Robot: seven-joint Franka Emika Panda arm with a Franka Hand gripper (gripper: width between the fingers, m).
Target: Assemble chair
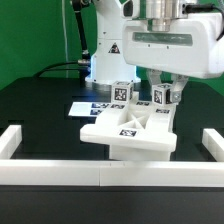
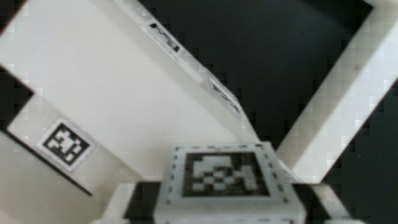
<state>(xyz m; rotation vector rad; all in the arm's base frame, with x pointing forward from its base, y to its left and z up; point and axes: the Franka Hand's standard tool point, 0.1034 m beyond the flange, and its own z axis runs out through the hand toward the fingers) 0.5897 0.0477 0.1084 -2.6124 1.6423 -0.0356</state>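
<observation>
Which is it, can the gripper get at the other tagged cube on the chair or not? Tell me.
Probably yes. The other tagged cube stands upright on the chair's slab, open from above, with nothing over it. But the gripper sits at the neighbouring cube and looks closed on it, so it must let go first.

In the exterior view the chair's flat slab (image 1: 128,132) lies in the middle of the frame on the table (image 1: 40,105), just above the border rail (image 1: 100,175) that runs along the lower part. Two small tagged cubes stand at the slab's upper edge — one (image 1: 122,93) at centre, the other (image 1: 161,96) right of it, under the gripper (image 1: 160,88). The marker board (image 1: 85,106) lies left of the cubes, behind the slab.
</observation>
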